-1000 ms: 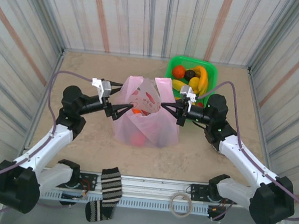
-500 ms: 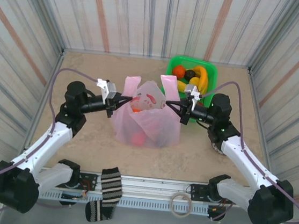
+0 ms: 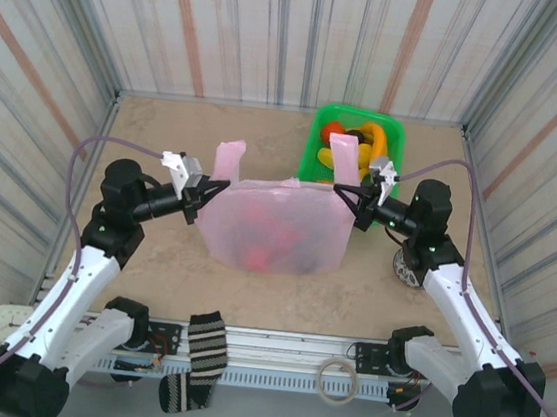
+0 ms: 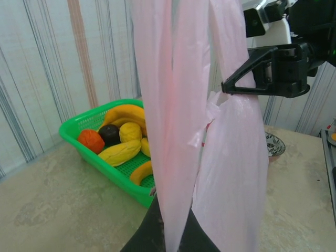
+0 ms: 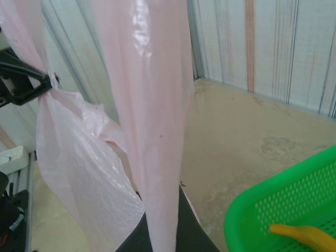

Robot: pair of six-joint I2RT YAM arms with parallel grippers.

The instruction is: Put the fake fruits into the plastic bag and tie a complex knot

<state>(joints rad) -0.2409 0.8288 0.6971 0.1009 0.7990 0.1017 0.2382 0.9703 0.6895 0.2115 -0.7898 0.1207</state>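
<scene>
We count two grippers and one plastic bag point(image 3: 274, 230) standing mid-worktop. The left gripper point(image 3: 204, 198) and right gripper point(image 3: 347, 192) each pinch one of its two strap handles point(image 3: 227, 158), jaws pressed together. Reddish fake fruits point(image 3: 253, 256) blur inside the bag, and we cannot tell how many. One green basket point(image 3: 316, 147) at the far edge holds one red-orange fruit point(image 4: 90, 140), one dark fruit point(image 4: 109, 134) and several yellow ones point(image 4: 119, 153).

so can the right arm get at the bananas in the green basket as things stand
Probably not yet. The basket sits just beside the right gripper with nothing between, but that gripper is shut on a handle of the pink bag. It would have to let go first.
</scene>
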